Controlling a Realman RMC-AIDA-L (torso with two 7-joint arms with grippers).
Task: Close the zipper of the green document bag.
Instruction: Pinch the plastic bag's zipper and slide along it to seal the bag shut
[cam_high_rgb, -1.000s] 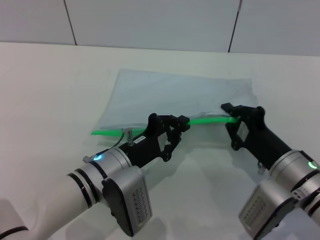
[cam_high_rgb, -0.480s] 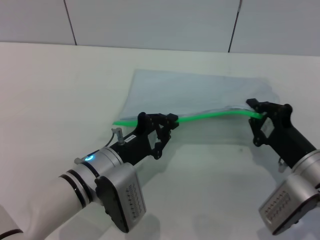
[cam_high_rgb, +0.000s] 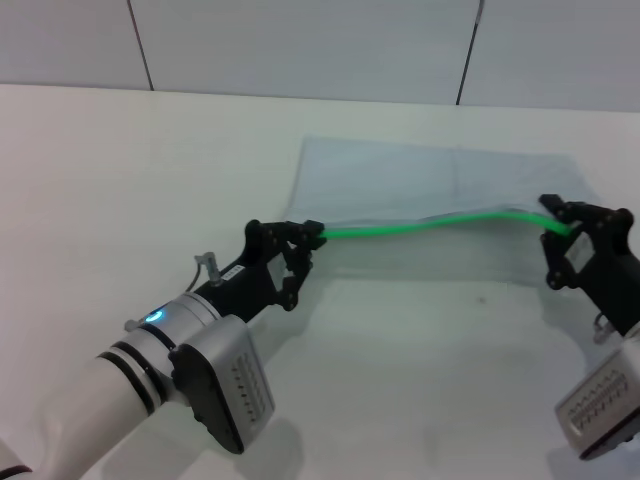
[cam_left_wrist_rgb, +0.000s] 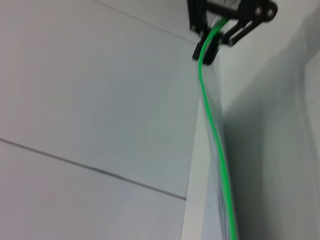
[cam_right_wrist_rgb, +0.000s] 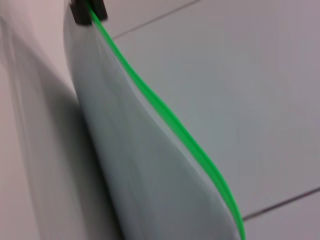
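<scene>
The green document bag (cam_high_rgb: 430, 180) is held with its near edge raised off the white table, a translucent pale blue-grey pouch. Its zipper (cam_high_rgb: 430, 223), a thin bright green strip, runs along the near long edge and is lifted slightly between my two grippers. My left gripper (cam_high_rgb: 312, 233) is shut on the strip's left end. At the right end my right gripper (cam_high_rgb: 562, 222) is shut on the bag's corner. From the left wrist, the zipper (cam_left_wrist_rgb: 214, 130) leads away to the right gripper (cam_left_wrist_rgb: 207, 47). The right wrist view shows the zipper (cam_right_wrist_rgb: 165, 112) leading to the left gripper (cam_right_wrist_rgb: 88, 11). The slider is hidden.
The white table (cam_high_rgb: 150, 150) stretches to the left and in front of the bag. A pale tiled wall (cam_high_rgb: 300, 40) rises behind the table's far edge.
The bag and my right gripper have moved right. My left gripper has drawn back left and now sits at the green strip's left end instead of partway along it.
</scene>
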